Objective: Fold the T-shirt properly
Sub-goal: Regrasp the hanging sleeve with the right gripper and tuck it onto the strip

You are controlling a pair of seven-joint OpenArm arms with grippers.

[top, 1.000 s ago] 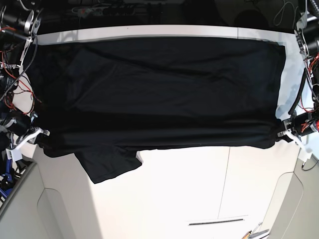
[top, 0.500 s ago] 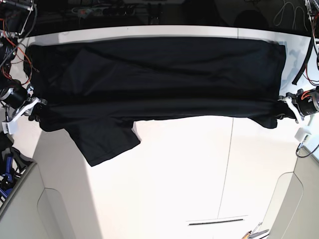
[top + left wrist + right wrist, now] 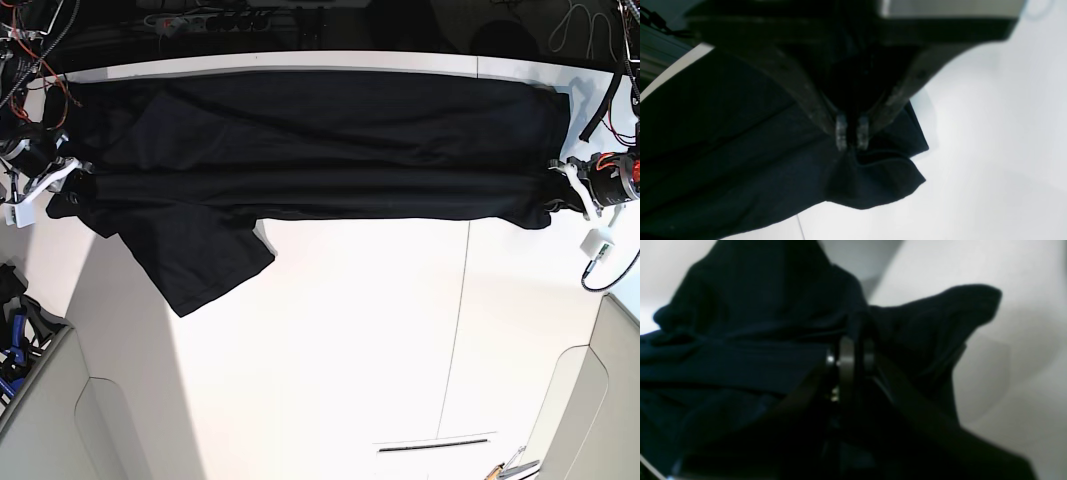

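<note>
Black T-shirt (image 3: 320, 150): stretched in a long band across far side of white desk (image 3: 400, 340), one sleeve lying toward the near side. Left gripper (image 3: 852, 133): jaws clamped on one end. Right gripper (image 3: 853, 356): jaws pinching the other end.

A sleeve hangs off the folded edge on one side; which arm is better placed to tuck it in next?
Probably the right gripper. The loose sleeve of the T-shirt hangs just beside it on the white table, while the left gripper pinches the far end. It must let go first.
</note>
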